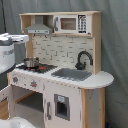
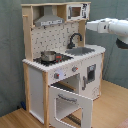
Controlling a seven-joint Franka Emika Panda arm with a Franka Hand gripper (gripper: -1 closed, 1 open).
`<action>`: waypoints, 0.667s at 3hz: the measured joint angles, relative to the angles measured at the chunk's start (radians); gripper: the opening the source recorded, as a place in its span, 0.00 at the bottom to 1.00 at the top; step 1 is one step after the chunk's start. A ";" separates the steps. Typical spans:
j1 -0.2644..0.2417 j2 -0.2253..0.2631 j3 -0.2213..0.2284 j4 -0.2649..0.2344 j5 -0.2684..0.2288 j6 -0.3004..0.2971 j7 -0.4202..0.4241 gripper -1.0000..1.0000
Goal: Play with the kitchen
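Note:
The kitchen (image 1: 60,75) (image 2: 60,60) is a tall white and light-wood toy in both exterior views. It has a range hood (image 2: 50,20), a small microwave (image 1: 75,23), a dotted backsplash, a black faucet (image 2: 75,39) and a grey sink (image 1: 72,74). A metal pot (image 2: 48,56) sits on the hob. The oven door (image 2: 70,102) hangs open toward the front. My white arm (image 1: 12,42) reaches in at counter-to-microwave height. My gripper (image 2: 90,26) is out in front of the kitchen, not yet over the counter.
A grey curtain hangs behind the kitchen. The floor (image 2: 107,112) is light wood. The open oven door juts out low in front of the cabinet. A rounded counter end (image 1: 102,79) sticks out past the sink.

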 joint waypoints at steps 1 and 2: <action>-0.066 0.047 0.000 0.030 0.000 0.054 0.000 1.00; -0.133 0.089 0.000 0.051 0.000 0.118 -0.002 1.00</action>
